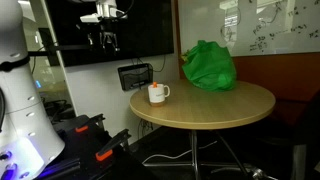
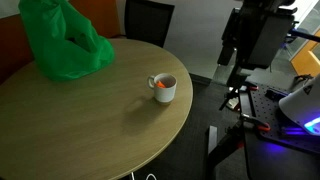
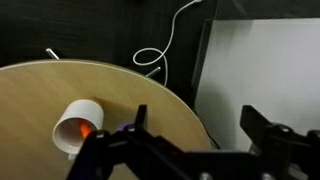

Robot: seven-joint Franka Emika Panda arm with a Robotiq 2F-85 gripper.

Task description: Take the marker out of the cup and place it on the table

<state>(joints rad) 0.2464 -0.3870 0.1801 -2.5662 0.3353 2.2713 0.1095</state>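
Note:
A white cup (image 1: 158, 94) stands on the round wooden table (image 1: 215, 108), near its edge. It shows in both exterior views (image 2: 164, 90) and at the lower left of the wrist view (image 3: 74, 127). An orange marker (image 2: 162, 84) stands inside it, its tip visible in the wrist view (image 3: 87, 129). My gripper (image 3: 195, 128) is open and empty, high above and off to the side of the table edge, well apart from the cup. It shows at the top of an exterior view (image 1: 107, 38) and at the upper right of an exterior view (image 2: 232, 55).
A green plastic bag (image 1: 208, 66) lies on the far part of the table (image 2: 60, 40). A black chair (image 2: 148, 20) stands behind the table. White cables (image 3: 160, 50) lie on the dark floor below. Robot base equipment (image 2: 290, 100) stands beside the table.

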